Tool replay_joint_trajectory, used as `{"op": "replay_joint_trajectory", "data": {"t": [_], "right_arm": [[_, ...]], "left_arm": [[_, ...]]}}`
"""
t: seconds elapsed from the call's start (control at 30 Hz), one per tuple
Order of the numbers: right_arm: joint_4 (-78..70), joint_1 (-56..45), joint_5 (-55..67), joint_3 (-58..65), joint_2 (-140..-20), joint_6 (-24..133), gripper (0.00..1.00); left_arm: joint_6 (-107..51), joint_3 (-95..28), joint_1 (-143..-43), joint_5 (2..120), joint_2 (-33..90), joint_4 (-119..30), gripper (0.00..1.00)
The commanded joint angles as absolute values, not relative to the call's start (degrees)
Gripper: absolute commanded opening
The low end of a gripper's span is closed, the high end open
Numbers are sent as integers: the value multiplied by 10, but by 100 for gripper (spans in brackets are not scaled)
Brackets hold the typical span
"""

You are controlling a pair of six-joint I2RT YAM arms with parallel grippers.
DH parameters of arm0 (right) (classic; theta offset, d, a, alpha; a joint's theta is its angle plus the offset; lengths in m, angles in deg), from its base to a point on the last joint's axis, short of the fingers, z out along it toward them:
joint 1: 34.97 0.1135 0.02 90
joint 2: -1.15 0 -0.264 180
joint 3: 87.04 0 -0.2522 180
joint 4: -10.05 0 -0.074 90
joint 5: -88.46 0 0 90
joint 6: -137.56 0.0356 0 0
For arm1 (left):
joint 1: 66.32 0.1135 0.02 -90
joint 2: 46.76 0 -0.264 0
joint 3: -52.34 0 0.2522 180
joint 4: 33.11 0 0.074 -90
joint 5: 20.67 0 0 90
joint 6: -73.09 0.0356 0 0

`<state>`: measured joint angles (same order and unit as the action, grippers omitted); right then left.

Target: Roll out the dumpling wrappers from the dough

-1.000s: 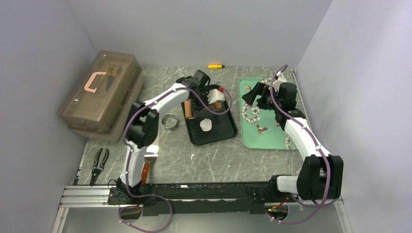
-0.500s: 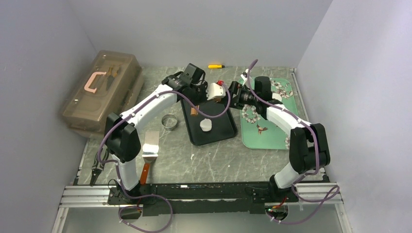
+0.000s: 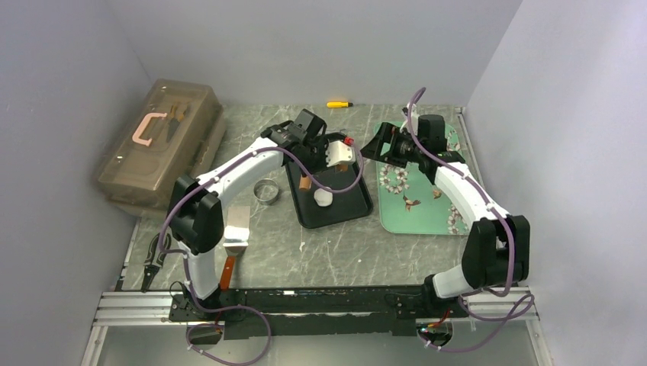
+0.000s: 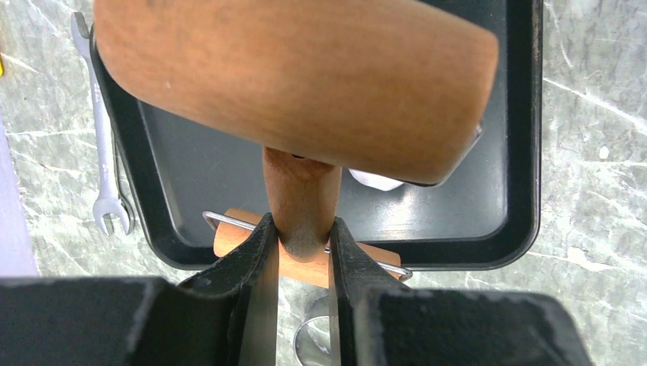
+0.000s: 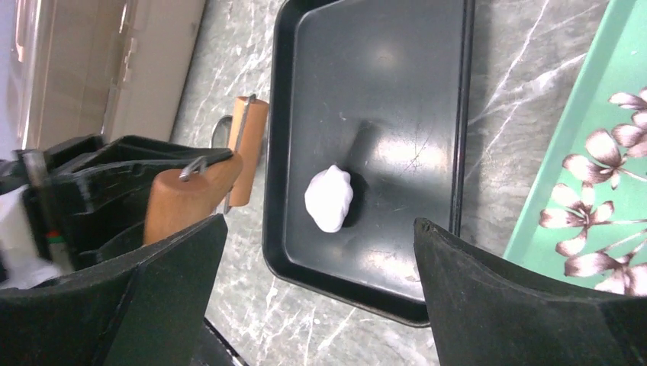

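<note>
The dough [image 3: 323,197], a small white lump, lies on the black tray [image 3: 347,210]. It also shows in the right wrist view as dough [image 5: 329,198] and peeks out under the roller as dough [image 4: 374,181]. My left gripper [image 4: 303,236] is shut on the handle of the brown wooden roller [image 4: 297,84], held above the tray's left part; its small end roller [image 3: 305,181] hangs by the tray's edge. My right gripper [image 5: 319,229] is open with nothing between its fingers, hovering by the tray's far right corner as right gripper [image 3: 379,145]. No dumpling wrappers are in view.
A metal ring cutter [image 3: 265,190] sits left of the black tray, a green flowered tray [image 3: 427,202] on its right. A toolbox [image 3: 160,145] stands at the far left. A scraper [image 3: 236,229], pliers [image 3: 156,255], a wrench [image 4: 103,152] and a yellow tool [image 3: 339,104] lie around.
My right gripper swung left from over the green tray towards the black tray. My left gripper lifted and tilted the roller at the tray's left side. The dough stayed put.
</note>
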<state>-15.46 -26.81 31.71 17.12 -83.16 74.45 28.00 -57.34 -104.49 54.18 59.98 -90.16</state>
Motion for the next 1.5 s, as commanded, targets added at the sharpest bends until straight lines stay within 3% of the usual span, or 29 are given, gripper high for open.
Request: {"op": "replay_joint_trajectory", "data": {"t": [0.0,0.2,0.33,0.93,0.97,1.1,1.17,1.2,1.27,1.3,1.4,1.47], "right_arm": [[-164,-264,313,138,-791,733,95],[-67,-242,376,151,-803,837,100],[-103,-198,352,110,-858,838,99],[10,-158,416,147,-969,928,64],[14,-157,422,149,-972,930,61],[-4,-154,420,149,-971,908,26],[-18,-154,419,147,-969,894,1],[-27,-155,416,145,-968,885,0],[-28,-157,420,146,-965,877,0],[-24,-157,430,145,-964,875,0],[-19,-158,460,139,-963,865,0],[-22,-158,468,133,-958,859,0]], "left_arm": [[289,-597,-1050,542,612,-879,0],[291,-592,-1055,555,614,-872,0],[285,-600,-1057,554,617,-872,0],[250,-633,-1063,589,633,-854,0],[248,-636,-1063,592,636,-853,0],[242,-647,-1060,598,644,-853,0],[239,-648,-1056,584,643,-856,0],[240,-649,-1052,572,642,-861,6],[244,-644,-1042,540,637,-865,42],[247,-638,-1036,521,632,-865,53],[249,-616,-1018,484,622,-852,73],[251,-605,-1010,473,618,-845,75]]}}
